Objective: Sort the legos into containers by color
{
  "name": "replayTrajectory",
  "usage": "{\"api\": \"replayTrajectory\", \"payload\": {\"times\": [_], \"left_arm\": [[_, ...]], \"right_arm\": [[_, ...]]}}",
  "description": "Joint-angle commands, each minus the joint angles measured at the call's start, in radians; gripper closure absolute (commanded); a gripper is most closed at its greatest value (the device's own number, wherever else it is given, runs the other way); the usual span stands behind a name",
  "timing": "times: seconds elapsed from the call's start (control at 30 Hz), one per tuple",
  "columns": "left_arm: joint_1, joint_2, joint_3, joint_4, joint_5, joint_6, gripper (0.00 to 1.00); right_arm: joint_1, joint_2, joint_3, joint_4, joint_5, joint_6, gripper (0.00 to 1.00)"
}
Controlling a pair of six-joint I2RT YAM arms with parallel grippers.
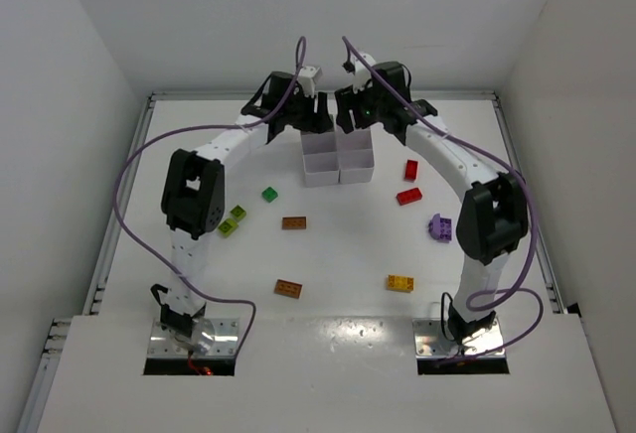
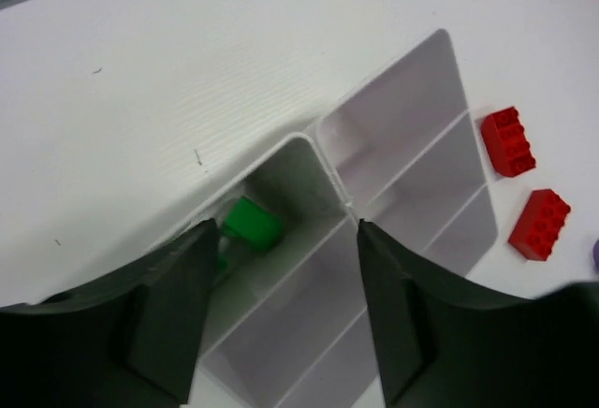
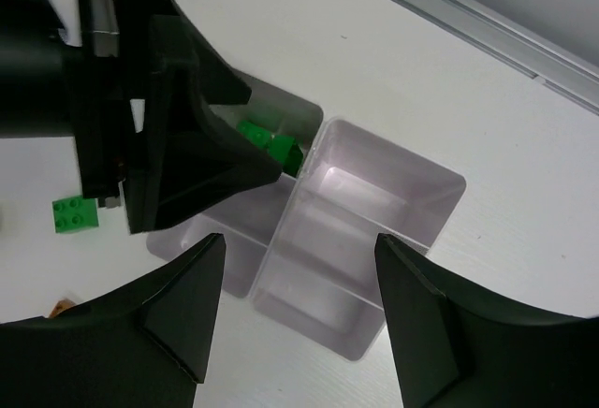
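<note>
Now both grippers hang wide over the tray

On the counter (image 1: 343, 249), the white tray (image 1: 321, 180) sits toward 12 o'clock from centre. My left gripper (image 2: 285, 230) is spread wide and empty above the tray's 11 o'clock cell. The right gripper (image 3: 299, 249), equally wide, holds nothing over the neighbouring column. A green brick (image 2: 251, 223) lies loose in that 11 o'clock cell. At the tray's 4 o'clock, a red brick (image 1: 410, 169) lies with its long axis near 12-to-6, and a second red brick (image 1: 408, 196) nearer 2-to-8. I judge them light, rigid and slick, so I would pinch across the smooth long sides, not the studs.
</note>
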Motion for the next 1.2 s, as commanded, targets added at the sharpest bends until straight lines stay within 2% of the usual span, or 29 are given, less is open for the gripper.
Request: {"api": "replayTrajectory", "payload": {"times": [0.0, 0.07, 0.17, 0.3, 0.47, 0.67, 0.73, 0.97, 1.17], "left_arm": [[0.013, -0.155, -0.067, 0.151, 0.108, -0.05, 0.31], [0.034, -0.189, -0.086, 0.196, 0.177, -0.11, 0.31], [0.071, -0.28, -0.124, 0.205, 0.197, -0.173, 0.31], [0.159, -0.419, -0.219, 0.176, 0.164, -0.201, 0.31], [0.32, -0.57, -0.327, 0.057, 0.026, -0.095, 0.31], [0.502, -0.647, -0.417, -0.04, 0.039, -0.033, 0.31], [0.524, -0.674, -0.452, -0.04, 0.039, -0.014, 0.31], [0.559, -0.762, -0.564, -0.071, 0.061, 0.054, 0.31], [0.559, -0.773, -0.574, -0.071, 0.07, 0.074, 0.31]], "right_arm": [[-0.001, -0.052, -0.015, 0.009, -0.039, -0.009, 0.34], [-0.001, -0.052, -0.038, 0.009, -0.068, -0.009, 0.34], [0.009, -0.079, -0.076, 0.018, -0.163, -0.052, 0.39], [0.094, -0.09, -0.102, 0.018, -0.244, -0.062, 0.44], [0.21, -0.019, -0.081, 0.039, -0.244, -0.072, 0.46], [0.305, 0.154, 0.028, 0.039, -0.224, -0.014, 0.46], [0.316, 0.194, 0.046, 0.039, -0.224, 0.01, 0.46], [0.335, 0.344, 0.157, 0.039, -0.154, 0.043, 0.35], [0.365, 0.401, 0.191, 0.039, -0.129, 0.052, 0.33]]}}
